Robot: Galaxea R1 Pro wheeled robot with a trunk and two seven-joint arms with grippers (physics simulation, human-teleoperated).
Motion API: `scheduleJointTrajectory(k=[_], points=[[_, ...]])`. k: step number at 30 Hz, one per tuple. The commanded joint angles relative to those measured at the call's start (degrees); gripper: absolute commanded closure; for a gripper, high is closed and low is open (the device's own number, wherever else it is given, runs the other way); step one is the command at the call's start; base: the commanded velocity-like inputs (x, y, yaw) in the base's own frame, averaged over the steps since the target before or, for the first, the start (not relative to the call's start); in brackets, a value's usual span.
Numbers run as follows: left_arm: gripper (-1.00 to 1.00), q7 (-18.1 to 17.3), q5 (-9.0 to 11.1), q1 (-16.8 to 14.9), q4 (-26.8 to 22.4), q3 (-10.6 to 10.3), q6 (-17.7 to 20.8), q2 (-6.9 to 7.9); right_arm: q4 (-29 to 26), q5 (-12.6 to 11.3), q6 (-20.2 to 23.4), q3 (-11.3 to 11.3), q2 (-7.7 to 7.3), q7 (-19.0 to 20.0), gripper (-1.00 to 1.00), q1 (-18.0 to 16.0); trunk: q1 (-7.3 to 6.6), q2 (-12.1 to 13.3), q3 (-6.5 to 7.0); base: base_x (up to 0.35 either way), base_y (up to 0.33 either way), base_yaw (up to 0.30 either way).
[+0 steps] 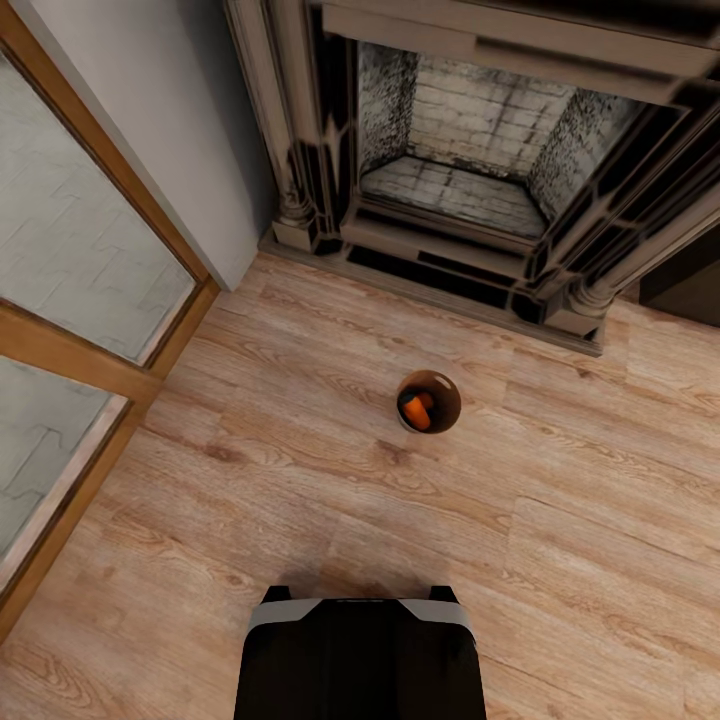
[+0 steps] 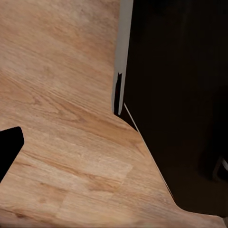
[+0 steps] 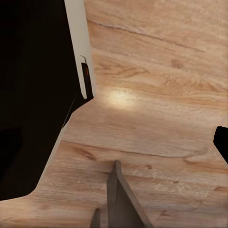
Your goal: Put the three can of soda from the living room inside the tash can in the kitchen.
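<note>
Left wrist view gives me one dark fingertip [image 2: 9,145] at the frame edge over plank floor [image 2: 61,95]; right wrist view a dark tip [image 3: 222,140] likewise; I cannot tell how far either gripper is open, nor see anything held; both show the robot's black base [image 3: 33,95]. From the head: bin [image 1: 429,401] on the floor before the fireplace [image 1: 470,150], an orange can [image 1: 416,409] inside; any others hidden by its wall.
</note>
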Motion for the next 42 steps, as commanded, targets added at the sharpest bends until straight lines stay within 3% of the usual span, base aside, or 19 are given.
scheduleJointTrajectory(k=[1, 4, 19, 42], points=[[-1.00, 0.0, 0.0, 0.0, 0.0, 0.0, 0.0, -0.01, 0.1, 0.0, 0.0, 0.0, 0.00, 0.0, -1.00, 0.0, 0.00, 0.0, 0.00, 0.000, 0.000, 0.000], [-1.00, 0.0, 0.0, 0.1, 0.0, 0.0, 0.0, -0.04, 0.9, 0.0, 0.1, 0.0, 0.05, 0.0, -1.00, 0.0, 0.00, 0.0, 0.00, 0.000, 0.000, 0.000], [-1.00, 0.0, 0.0, 0.2, 0.0, 0.0, 0.0, -0.05, 1.6, -0.1, 0.3, 0.0, 3.60, 0.0, -1.00, 0.1, 0.00, 0.0, 0.00, 0.000, 0.000, 0.000], [-1.00, 0.0, 0.0, 0.2, 0.0, -0.1, 0.0, -0.11, 1.6, -0.1, 0.3, 0.0, 4.05, 0.0, -1.00, 0.1, 0.00, 0.0, 0.00, 0.000, 0.000, 0.000]])
